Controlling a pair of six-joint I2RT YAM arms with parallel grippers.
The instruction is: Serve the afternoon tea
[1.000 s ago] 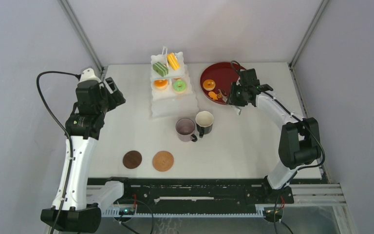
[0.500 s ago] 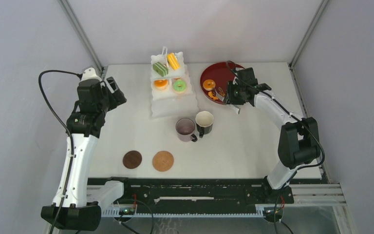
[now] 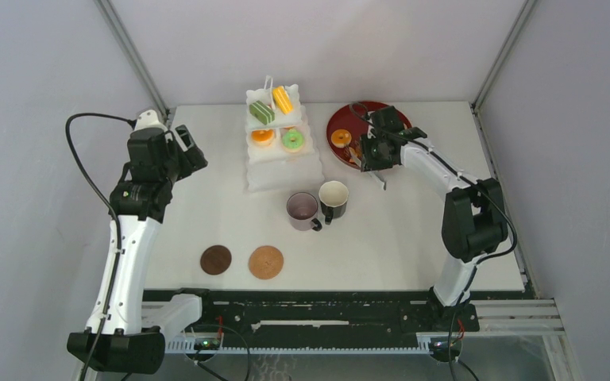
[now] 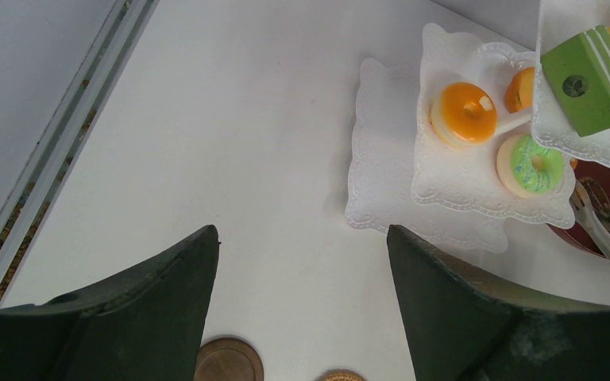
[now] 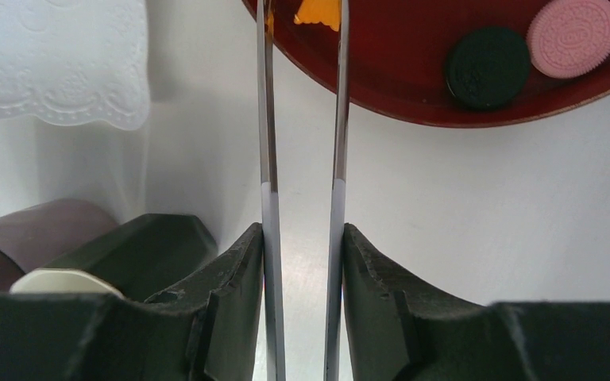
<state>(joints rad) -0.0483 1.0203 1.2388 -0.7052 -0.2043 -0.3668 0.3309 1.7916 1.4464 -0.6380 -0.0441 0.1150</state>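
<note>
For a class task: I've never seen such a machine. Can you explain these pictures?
A robot's left arm and right arm are bolted at the near edge of the table. The wide picture looks down from above and behind them; the others come from a camera on each wrist. The left claw is open and empty. The right claw is shut on long metal tongs, whose tips flank an orange pastry on the dark red tray. Also there: a white tiered stand with pastries, a black mug, a mauve mug, two brown coasters.
</note>
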